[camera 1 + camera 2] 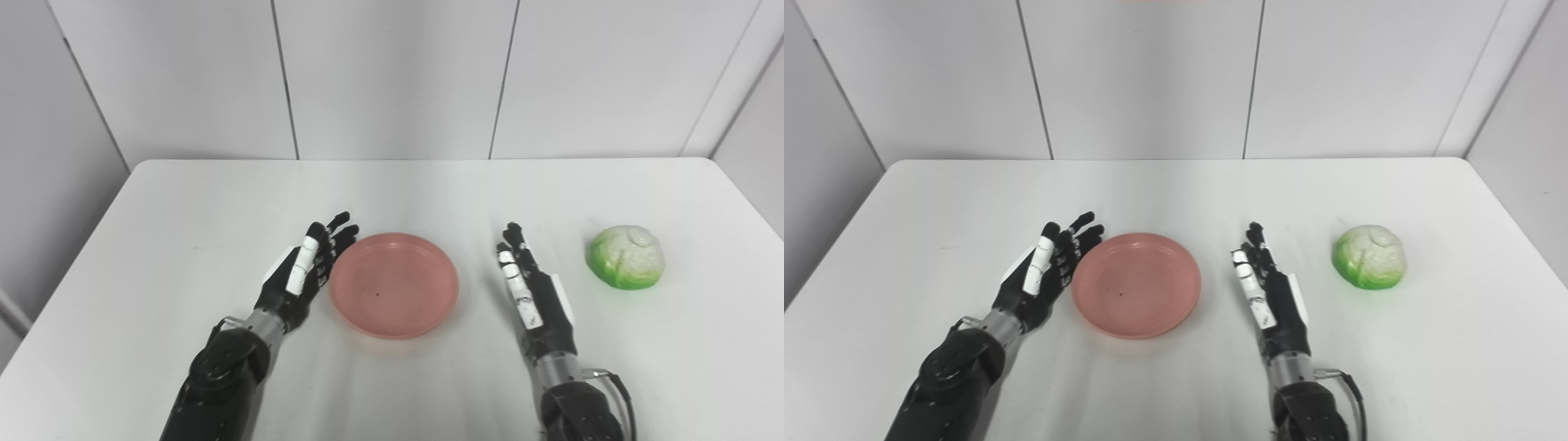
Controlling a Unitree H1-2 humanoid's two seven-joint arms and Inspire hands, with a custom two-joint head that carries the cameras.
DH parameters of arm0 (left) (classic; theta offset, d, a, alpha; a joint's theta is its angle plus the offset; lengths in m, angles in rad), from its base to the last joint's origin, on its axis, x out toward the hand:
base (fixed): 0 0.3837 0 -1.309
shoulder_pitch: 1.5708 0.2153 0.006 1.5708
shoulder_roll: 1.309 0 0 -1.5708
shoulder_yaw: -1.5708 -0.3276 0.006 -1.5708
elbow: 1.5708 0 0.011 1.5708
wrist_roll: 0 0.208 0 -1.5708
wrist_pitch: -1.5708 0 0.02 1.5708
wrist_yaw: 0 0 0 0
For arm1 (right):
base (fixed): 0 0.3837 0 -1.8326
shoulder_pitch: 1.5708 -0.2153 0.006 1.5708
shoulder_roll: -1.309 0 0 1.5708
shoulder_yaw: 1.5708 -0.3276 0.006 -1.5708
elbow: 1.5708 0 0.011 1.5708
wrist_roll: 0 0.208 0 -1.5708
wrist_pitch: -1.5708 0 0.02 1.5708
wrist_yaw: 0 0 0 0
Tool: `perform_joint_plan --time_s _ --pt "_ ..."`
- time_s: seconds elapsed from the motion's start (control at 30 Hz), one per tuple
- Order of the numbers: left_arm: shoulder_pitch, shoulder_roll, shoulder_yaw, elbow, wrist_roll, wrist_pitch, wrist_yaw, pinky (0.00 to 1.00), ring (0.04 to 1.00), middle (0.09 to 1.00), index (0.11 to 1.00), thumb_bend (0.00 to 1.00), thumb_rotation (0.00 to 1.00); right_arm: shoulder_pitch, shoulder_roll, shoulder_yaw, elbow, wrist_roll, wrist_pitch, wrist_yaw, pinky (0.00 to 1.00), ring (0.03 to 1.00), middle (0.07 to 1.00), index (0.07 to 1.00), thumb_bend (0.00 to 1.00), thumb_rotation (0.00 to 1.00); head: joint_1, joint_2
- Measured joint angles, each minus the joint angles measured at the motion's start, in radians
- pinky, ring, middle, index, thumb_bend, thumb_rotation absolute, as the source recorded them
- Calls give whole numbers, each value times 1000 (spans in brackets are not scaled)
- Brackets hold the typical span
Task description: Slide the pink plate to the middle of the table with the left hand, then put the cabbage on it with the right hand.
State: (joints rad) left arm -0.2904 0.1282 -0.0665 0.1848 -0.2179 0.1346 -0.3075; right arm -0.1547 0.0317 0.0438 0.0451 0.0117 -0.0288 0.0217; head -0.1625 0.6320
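A pink plate (394,283) lies empty near the middle of the white table (184,202). My left hand (304,269) stands open on edge right beside the plate's left rim, fingers stretched forward and close to or touching the rim. A green and white cabbage (626,256) sits on the table to the right. Between plate and cabbage my right hand (530,286) is open, fingers straight, holding nothing and apart from both.
Grey wall panels (392,73) rise behind the table's far edge. The table's right edge runs well clear of the cabbage. Nothing else stands on the table.
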Motion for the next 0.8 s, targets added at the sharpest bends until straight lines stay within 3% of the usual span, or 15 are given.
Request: perform_joint_plan --time_s 0.3,0.57,0.8 --pt "63 -36 -14 -58 -19 -10 -2 1000 962 941 944 869 1000 -1 10 10 -4 -22 28 -8 1000 982 991 1000 625 856 -51 9" --pt "93 -51 -20 -61 -21 -64 -11 983 948 931 930 844 975 -4 20 17 -4 -32 32 -10 1000 980 993 1000 613 849 -42 18" --pt "120 -103 -15 -74 -28 -95 -8 998 960 947 945 847 968 -4 23 17 -21 -30 37 -15 1000 983 995 1000 615 854 -3 29"
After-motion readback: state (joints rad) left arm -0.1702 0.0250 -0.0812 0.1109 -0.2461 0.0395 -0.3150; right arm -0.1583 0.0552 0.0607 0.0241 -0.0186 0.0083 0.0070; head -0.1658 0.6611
